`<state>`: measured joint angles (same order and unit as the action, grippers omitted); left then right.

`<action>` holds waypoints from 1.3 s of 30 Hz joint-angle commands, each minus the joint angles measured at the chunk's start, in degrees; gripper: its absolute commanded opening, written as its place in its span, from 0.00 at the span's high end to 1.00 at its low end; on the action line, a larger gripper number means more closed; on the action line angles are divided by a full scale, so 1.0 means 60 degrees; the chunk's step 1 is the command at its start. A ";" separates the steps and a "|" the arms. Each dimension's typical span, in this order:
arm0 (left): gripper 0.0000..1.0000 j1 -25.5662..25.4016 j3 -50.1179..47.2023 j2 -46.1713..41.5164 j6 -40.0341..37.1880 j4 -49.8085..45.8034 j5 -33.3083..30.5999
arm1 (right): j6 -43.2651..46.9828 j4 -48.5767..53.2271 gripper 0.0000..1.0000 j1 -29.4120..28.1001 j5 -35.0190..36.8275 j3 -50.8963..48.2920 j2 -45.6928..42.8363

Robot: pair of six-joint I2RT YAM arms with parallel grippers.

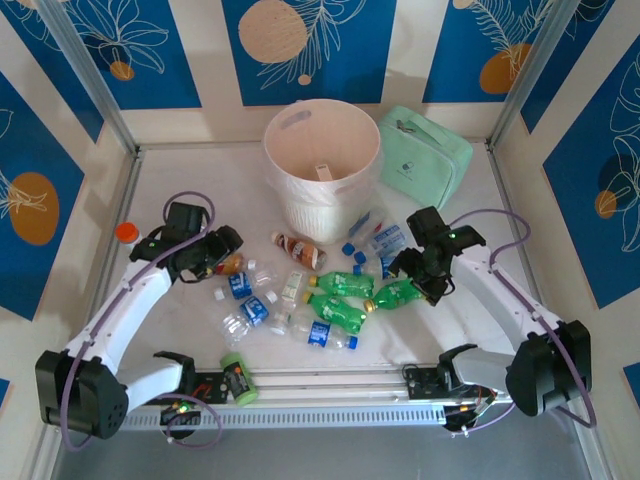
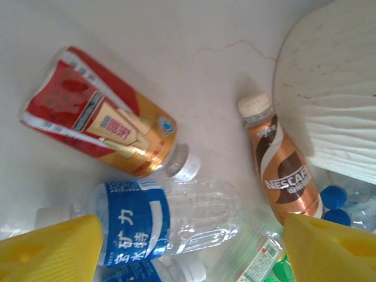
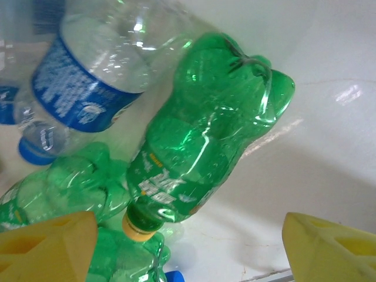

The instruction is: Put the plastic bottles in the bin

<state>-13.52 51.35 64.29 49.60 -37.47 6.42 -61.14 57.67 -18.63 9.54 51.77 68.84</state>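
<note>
Both jaw pairs stand wide apart, gripping nothing. Left gripper hangs over a blue-label bottle; its wrist cam also catches a red-gold bottle and a brown Nescafe bottle. Right gripper hangs over a green bottle, yellow cap nearest. Overhead: both arms elbow outward, wrists angled in at the bottle pile; bin upright just behind.

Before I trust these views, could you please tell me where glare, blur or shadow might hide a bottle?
Top external: even, sharp light with soft shadows; the clear bottles fade into the white table. Left wrist: mildly soft, yellow fingers blurred at the bottom corners. Right wrist: bright glints on the green bottle and the clear blue-labelled bottle, its fingers out of focus.
</note>
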 commanded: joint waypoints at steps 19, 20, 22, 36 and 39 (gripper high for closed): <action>0.23 -0.0352 0.0536 0.0305 -0.0590 0.1125 0.0995 | -0.0686 -0.2152 0.23 0.1263 -0.1469 -0.1538 0.1270; 0.23 -0.0368 0.0547 0.0322 -0.0613 0.1148 0.0958 | -0.0667 -0.2237 0.23 0.1272 -0.1451 -0.1583 0.1345; 0.23 -0.0395 0.0616 0.0372 -0.0697 0.1108 0.0867 | -0.0623 -0.2456 0.24 0.1298 -0.1401 -0.1700 0.1473; 0.25 -0.0442 0.1344 0.0518 -0.1000 0.0685 0.0590 | -0.0106 -0.2766 0.38 0.1393 -0.1173 -0.1690 0.1472; 0.25 -0.0442 0.1549 0.0503 -0.1030 0.0625 0.0550 | 0.0093 -0.2551 0.43 0.1401 -0.1108 -0.1473 0.1222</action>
<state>-15.66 58.06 67.35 44.82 -32.40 10.46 -62.17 40.34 -10.46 2.59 41.17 78.26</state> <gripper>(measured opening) 0.753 0.590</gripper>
